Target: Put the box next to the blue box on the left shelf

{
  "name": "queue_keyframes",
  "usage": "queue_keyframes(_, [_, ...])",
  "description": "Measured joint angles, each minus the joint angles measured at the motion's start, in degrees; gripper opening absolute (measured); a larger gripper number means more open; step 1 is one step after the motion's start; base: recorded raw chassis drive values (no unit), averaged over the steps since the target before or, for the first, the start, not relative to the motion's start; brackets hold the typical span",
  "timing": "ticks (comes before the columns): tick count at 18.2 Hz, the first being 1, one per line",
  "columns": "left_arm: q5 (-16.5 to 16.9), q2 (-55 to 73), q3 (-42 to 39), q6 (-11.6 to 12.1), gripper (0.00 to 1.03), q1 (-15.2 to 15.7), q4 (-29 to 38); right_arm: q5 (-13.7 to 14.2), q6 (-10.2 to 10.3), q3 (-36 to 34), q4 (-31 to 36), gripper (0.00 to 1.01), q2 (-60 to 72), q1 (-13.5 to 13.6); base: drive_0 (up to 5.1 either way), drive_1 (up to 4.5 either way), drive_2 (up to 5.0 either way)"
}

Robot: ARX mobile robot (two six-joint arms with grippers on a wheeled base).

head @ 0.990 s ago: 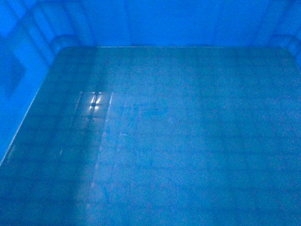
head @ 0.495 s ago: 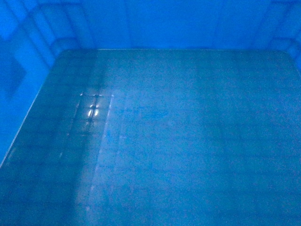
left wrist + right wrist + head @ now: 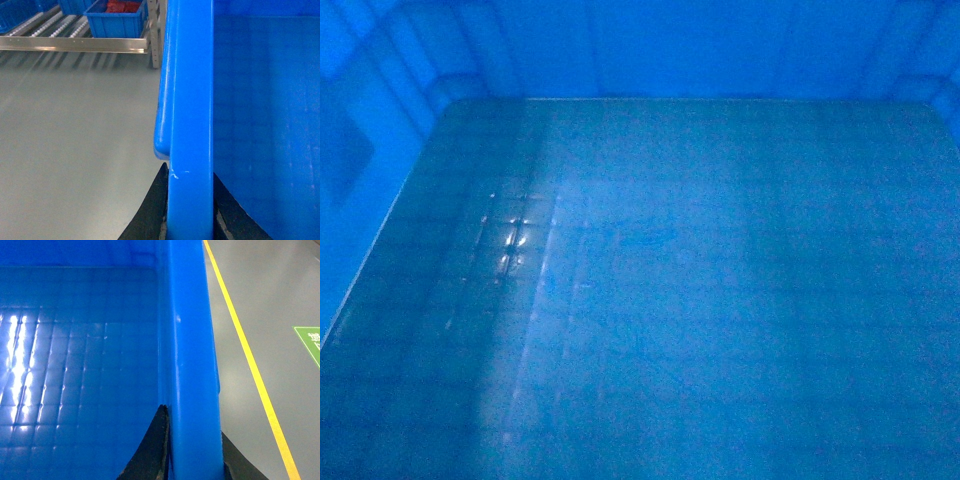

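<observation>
Since a moment ago the glare on the box (image 3: 720,300) floor has slid slightly lower in our head view. Our left pincer (image 3: 190,220) is clamped on the box's left rim and our right pincer (image 3: 192,455) on its right rim, holding it above the grey floor (image 3: 75,150). Ahead on the left, a roller shelf (image 3: 75,44) carries a blue bin (image 3: 116,22); a yellow line (image 3: 250,365) runs on the right.

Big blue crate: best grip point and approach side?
Grip the box by its thick rim on the two opposite side walls, one gripper per side, fingers straddling the wall inside and out. That is how the left gripper and the right gripper sit now. The inner walls are smooth, offering nothing else to pinch.
</observation>
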Motion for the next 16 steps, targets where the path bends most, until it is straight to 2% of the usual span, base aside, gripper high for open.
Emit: queue_keyframes(16, [-0.02, 0.0, 0.0, 0.0, 0.08, 0.0, -0.17, -0.09, 0.0, 0.0, -0.22, 0.1, 0.0, 0.0, 0.1, 4.18, -3.9])
